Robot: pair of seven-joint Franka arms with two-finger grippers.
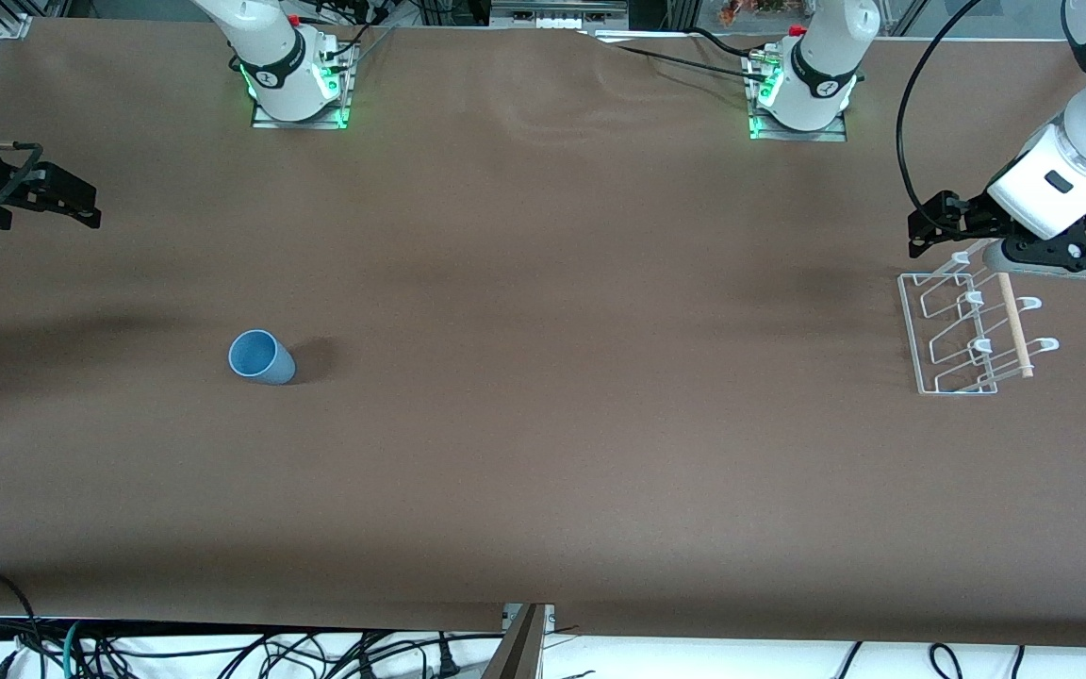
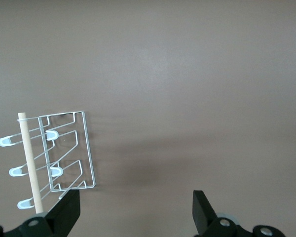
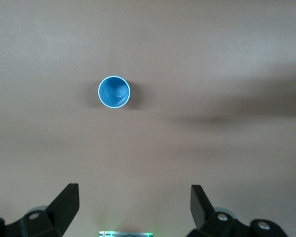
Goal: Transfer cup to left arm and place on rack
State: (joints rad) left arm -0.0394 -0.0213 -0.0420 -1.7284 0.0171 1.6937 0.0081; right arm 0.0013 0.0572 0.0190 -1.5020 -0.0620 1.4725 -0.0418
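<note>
My small light-blue plastic tumbler (image 1: pixel 261 357) stands upright on the brown table, toward my right arm's end. My right gripper (image 3: pixel 134 203), half cut off, hangs spread. My left gripper (image 2: pixel 136 211), spread, hovers over the white wire rack (image 1: pixel 962 325), at its twelve o'clock edge.

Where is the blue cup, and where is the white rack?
cup (image 1: pixel 260 357): front view, on its side wall below the open rim.
rack (image 1: pixel 911 321): front view, on the wire frame at its end toward the right arm.

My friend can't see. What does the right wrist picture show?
A light-blue cup stands upright and empty on the brown table, seen from straight above. The right tool hangs open over the table, its two black fingers apart, not touching the cup.
</note>
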